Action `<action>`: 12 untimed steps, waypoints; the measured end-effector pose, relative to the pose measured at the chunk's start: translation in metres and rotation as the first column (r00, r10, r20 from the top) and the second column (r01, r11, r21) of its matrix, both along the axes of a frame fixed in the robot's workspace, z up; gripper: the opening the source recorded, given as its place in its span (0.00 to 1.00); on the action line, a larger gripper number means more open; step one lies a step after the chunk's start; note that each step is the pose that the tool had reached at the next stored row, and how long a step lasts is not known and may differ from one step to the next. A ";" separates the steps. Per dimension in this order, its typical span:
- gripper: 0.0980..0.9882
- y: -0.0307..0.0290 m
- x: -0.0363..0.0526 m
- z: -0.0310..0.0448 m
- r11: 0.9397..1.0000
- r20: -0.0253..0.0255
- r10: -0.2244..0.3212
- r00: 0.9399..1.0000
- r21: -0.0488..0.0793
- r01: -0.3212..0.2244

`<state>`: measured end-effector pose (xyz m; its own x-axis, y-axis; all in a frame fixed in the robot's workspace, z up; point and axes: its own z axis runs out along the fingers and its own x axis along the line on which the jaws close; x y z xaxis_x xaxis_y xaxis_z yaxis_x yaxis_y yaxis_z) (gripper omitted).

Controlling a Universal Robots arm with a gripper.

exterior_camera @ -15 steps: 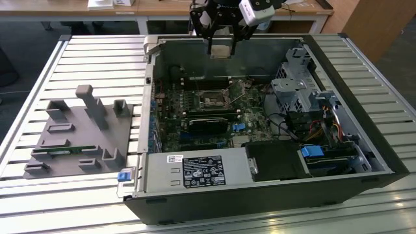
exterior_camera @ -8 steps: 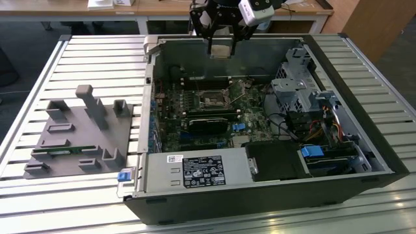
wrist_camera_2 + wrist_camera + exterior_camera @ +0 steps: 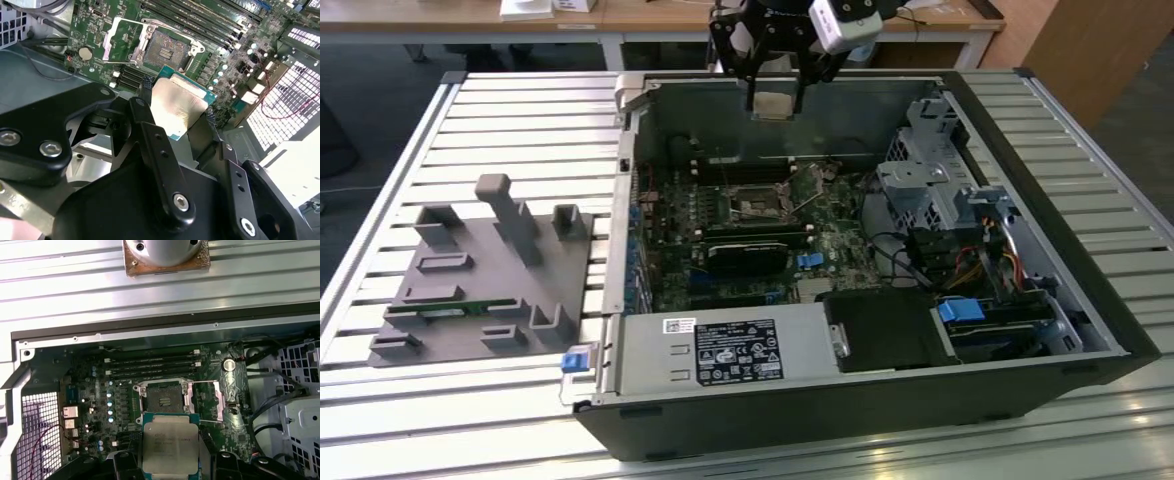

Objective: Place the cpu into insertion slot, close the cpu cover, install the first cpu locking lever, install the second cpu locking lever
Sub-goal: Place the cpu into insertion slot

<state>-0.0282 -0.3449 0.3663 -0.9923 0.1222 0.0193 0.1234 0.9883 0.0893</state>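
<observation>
My gripper (image 3: 774, 104) hangs high over the back of the open computer case, shut on the cpu (image 3: 774, 100). In both wrist views the cpu (image 3: 177, 107) (image 3: 170, 445), a flat silver-topped square chip, sits between the two black fingers (image 3: 145, 87). It is held in the air, above and a little to one side of the insertion slot (image 3: 162, 401) (image 3: 167, 50) (image 3: 754, 207). The slot's dark centre is bare. The cpu cover (image 3: 206, 400) (image 3: 118, 37), a thin silver frame, is swung open and lies beside the slot.
The case's back wall (image 3: 774, 130) stands behind the gripper. Long black memory slots (image 3: 150, 365) run beside the socket, and a black block (image 3: 747, 255) lies in front of it. A drive cage with cables (image 3: 941, 190) fills the exterior view's right. A grey fixture (image 3: 487, 265) stands on the table.
</observation>
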 end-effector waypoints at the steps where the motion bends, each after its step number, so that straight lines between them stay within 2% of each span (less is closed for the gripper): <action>1: 0.49 0.0000 0.0000 0.0000 1.000 0.000 -0.001 1.000 0.000 0.001; 12: 0.49 0.0000 0.0000 0.0000 1.000 0.000 -0.016 1.000 0.000 0.016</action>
